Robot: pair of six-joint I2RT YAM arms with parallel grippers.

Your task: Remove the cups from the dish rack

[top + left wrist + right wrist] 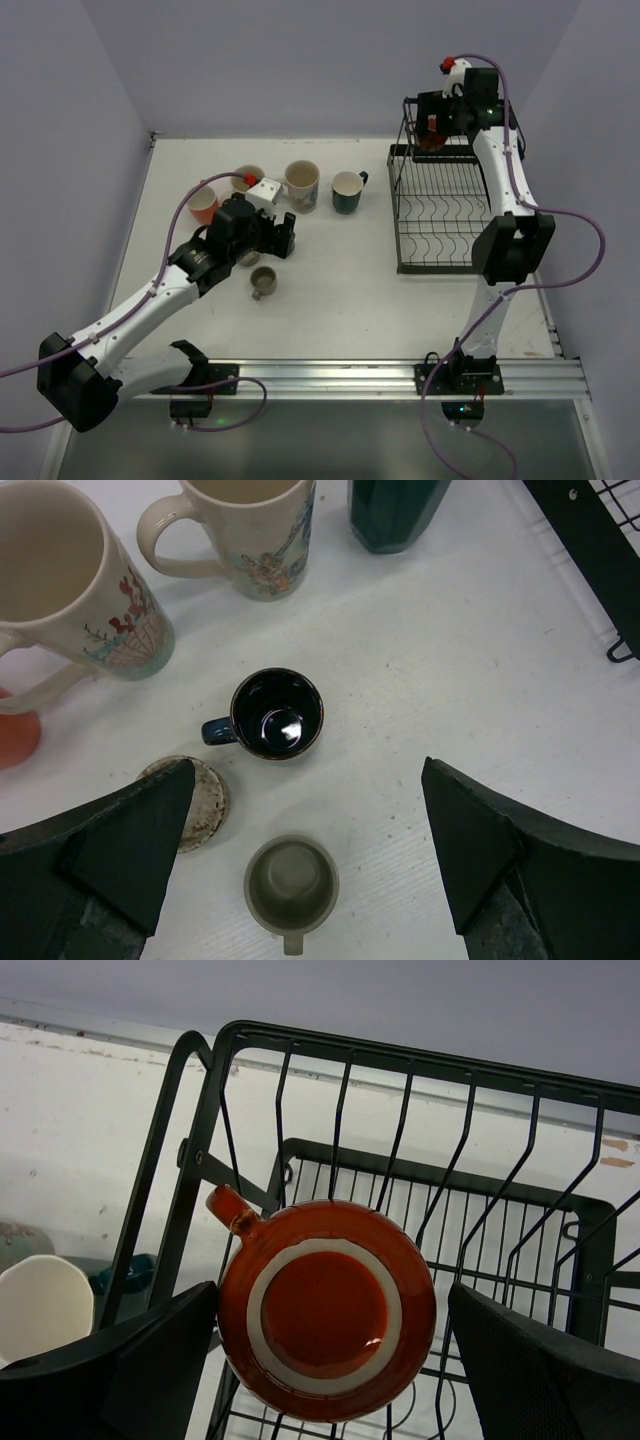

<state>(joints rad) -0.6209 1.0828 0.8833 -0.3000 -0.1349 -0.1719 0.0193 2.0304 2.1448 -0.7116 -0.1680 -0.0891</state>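
An orange-red cup (325, 1325) sits upside down in the small upper basket of the black wire dish rack (440, 215). My right gripper (330, 1305) is open around this cup, one finger (150, 1370) close beside it and the other (540, 1370) a gap away. On the table stand an orange cup (203, 205), a cream cup (247, 180), a patterned cream cup (301, 185), a dark teal cup (348, 192) and a small beige cup (263, 283). My left gripper (310, 810) hangs open and empty above the beige cup (291, 885) and a dark blue cup (278, 713).
A round stained disc (200, 802) lies on the table beside the dark blue cup. The rack's lower tray (432, 235) with curved dividers holds nothing that I can see. A metal rail (400, 378) runs along the near edge.
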